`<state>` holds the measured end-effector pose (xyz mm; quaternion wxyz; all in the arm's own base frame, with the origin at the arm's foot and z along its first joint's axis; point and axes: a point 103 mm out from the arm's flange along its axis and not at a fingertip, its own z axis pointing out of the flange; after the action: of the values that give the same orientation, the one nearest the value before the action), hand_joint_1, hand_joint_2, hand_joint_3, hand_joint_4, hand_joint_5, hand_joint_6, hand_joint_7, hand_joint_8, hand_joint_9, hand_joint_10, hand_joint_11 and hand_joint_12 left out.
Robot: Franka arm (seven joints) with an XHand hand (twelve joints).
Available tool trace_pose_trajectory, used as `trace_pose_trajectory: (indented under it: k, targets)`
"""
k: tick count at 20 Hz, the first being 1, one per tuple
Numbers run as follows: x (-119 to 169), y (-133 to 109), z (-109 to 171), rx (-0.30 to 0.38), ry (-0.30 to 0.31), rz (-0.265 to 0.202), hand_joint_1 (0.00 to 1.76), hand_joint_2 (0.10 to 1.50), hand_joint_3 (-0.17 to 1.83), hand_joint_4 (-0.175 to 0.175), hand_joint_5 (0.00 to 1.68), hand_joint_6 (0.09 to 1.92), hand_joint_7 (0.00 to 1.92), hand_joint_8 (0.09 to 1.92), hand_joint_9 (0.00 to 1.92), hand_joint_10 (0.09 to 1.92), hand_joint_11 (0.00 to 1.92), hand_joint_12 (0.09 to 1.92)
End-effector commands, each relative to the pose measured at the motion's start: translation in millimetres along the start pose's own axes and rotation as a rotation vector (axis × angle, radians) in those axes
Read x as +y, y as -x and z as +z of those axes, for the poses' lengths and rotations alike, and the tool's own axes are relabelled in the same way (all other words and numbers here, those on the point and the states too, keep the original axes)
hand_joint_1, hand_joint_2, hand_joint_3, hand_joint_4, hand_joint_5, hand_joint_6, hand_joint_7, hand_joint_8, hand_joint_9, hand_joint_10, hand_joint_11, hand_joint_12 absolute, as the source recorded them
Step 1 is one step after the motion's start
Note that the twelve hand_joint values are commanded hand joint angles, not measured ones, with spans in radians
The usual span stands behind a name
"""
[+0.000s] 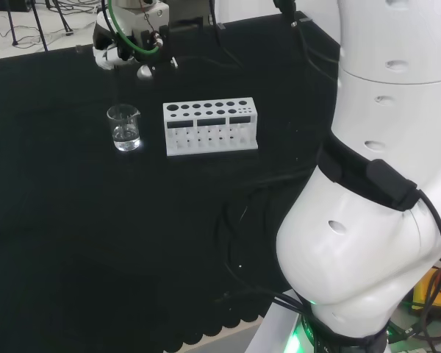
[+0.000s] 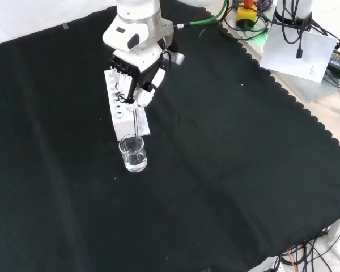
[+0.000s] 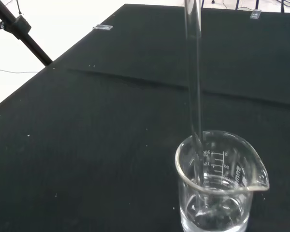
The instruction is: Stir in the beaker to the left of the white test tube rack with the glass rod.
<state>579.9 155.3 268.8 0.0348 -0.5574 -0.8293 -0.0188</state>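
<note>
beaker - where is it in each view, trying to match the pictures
Head view: beaker at upper left, just left of the white rack.
Front view: left of centre, just below the rack's near end, under the hand.
Wrist view: close up, glass rod dipping into it.
Shared landmark: the rod.

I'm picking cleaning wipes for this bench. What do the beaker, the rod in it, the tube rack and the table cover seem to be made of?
Beaker: clear glass, or perhaps clear plastic; see-through, glossy rim, printed scale.
Glass rod: clear and smooth, looks like glass.
Test tube rack: opaque white, matte, probably plastic.
Cover: black cloth, matte, with a scalloped edge.
</note>
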Motion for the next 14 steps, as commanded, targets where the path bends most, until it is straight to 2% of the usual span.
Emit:
trace_pose_trajectory:
  k: [1,8,14]
  targets:
    - [20.0,6.2,5.1,0.012,0.008,-0.010,1.29,1.10,0.00,-0.175,1.02,0.64,1.04,1.24,1.56,0.89,1.58,0.78]
    - [10.6,22.3,-1.0,0.004,0.009,0.018,1.29,1.10,0.00,-0.175,1.02,0.64,1.04,1.24,1.56,0.89,1.58,0.79]
    - [-8.7,13.9,-9.8,-0.015,0.009,0.014,1.29,1.10,0.00,-0.175,1.02,0.64,1.04,1.24,1.56,0.89,1.57,0.79]
